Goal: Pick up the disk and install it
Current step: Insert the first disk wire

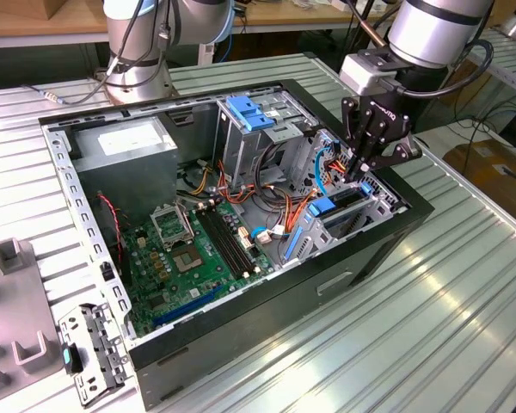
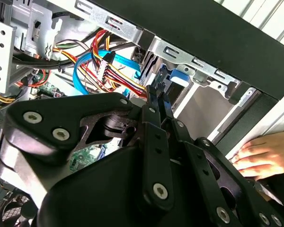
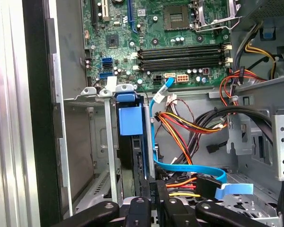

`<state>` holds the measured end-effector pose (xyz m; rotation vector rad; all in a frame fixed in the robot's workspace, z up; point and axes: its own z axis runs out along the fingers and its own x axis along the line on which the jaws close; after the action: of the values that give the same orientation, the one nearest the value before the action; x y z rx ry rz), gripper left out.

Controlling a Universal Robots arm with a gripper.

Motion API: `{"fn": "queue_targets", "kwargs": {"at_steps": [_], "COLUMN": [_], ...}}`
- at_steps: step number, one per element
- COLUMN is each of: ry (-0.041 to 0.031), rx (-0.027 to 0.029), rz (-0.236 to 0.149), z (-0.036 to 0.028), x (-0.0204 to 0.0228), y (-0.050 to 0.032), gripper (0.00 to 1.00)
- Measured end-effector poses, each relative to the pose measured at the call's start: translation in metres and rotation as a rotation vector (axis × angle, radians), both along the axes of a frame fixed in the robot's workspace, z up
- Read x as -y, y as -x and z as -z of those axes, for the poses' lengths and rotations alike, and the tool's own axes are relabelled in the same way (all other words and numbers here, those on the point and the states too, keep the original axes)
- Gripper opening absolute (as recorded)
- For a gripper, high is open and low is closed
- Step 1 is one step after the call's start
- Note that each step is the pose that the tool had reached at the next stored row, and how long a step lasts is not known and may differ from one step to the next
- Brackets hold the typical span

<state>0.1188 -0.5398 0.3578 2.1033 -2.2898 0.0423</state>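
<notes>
Showing the readable lettering ROBOTIQ on the black metal claw; the white label on the grey metal power supply box staying illegible.

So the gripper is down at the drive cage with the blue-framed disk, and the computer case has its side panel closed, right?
Not quite: the computer case is open, its motherboard exposed in the exterior view. The rest holds: the gripper is down at the drive cage, at the blue-framed disk standing in it.
</notes>
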Motion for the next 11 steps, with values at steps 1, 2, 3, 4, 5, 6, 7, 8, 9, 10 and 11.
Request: {"fn": "queue_targets", "kwargs": {"at_steps": [1,2,3,4,5,6,7,8,9,10,11], "ry": [0.0000,0.0000,0.0000,0.0000,0.0000,0.0000,0.0000,0.0000,0.0000,0.0000,-0.0018], "rx": [0.0000,0.0000,0.0000,0.0000,0.0000,0.0000,0.0000,0.0000,0.0000,0.0000,0.0001], "rz": [-0.001,-0.002,-0.003,-0.004,-0.005,-0.005,-0.005,-0.005,-0.005,-0.005,-0.005], "z": [0.0000,0.0000,0.0000,0.0000,0.0000,0.0000,0.0000,0.0000,0.0000,0.0000,0.0001], "x": [0.0000,0.0000,0.0000,0.0000,0.0000,0.0000,0.0000,0.0000,0.0000,0.0001,0.0012], "y": [0.0000,0.0000,0.0000,0.0000,0.0000,0.0000,0.0000,0.0000,0.0000,0.0000,0.0001], "gripper": [0.17,0.17,0.17,0.17,0.17,0.17,0.17,0.17,0.17,0.17,0.17]}}
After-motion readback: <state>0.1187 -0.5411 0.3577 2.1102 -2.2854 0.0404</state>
